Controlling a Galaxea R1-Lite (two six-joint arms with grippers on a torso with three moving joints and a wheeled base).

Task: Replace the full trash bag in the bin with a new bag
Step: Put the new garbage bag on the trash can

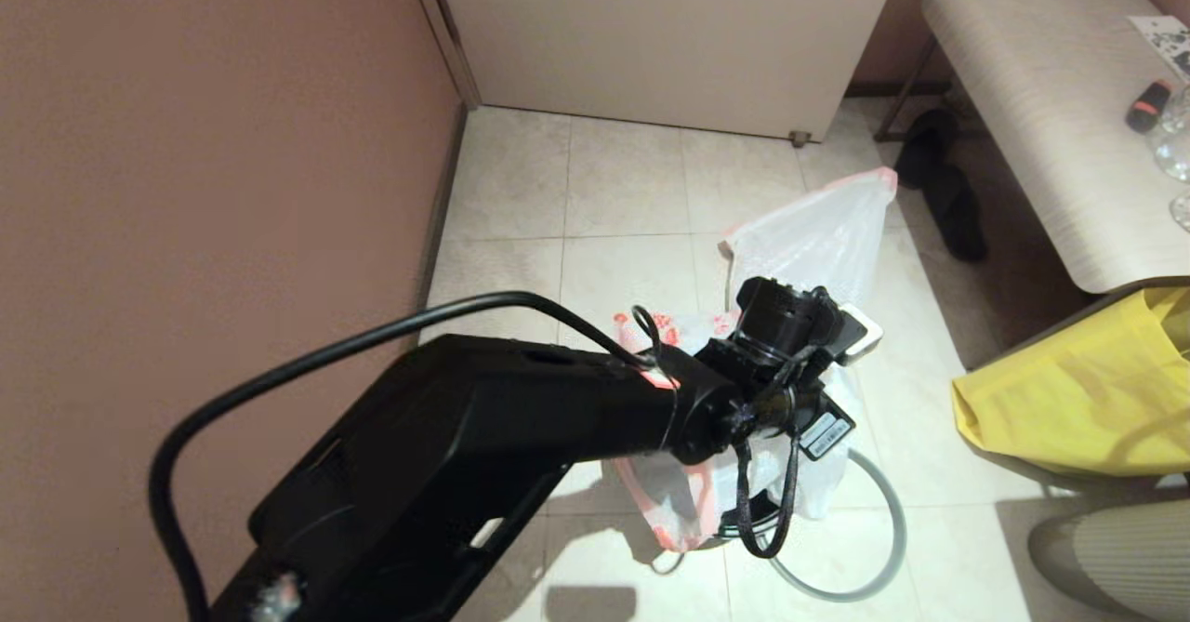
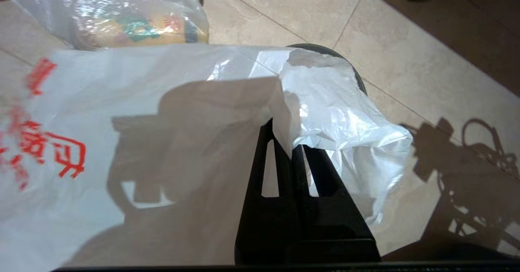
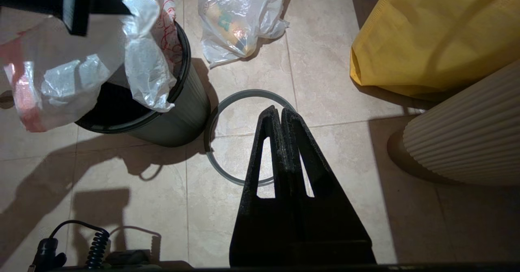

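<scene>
The new bag (image 2: 61,154), white with red characters, hangs over one side of the black bin (image 3: 178,101) and partly lines it. My left gripper (image 2: 284,140) is shut on the new bag's film above the bin rim (image 2: 359,79). In the head view my left arm (image 1: 558,417) hides the fingers and most of the bin. The full trash bag (image 3: 235,16) stands on the floor beyond the bin, with colourful rubbish showing through; it is also seen as a white heap (image 1: 818,231). My right gripper (image 3: 280,111) is shut and empty over the grey hoop (image 3: 215,142).
The grey hoop (image 1: 874,529) lies flat on the tiles beside the bin. A yellow bag (image 1: 1088,390) sits to the right and a ribbed cream object (image 3: 467,142) stands near it. A bench (image 1: 1041,92) is at the back right, a wall (image 1: 204,185) to the left.
</scene>
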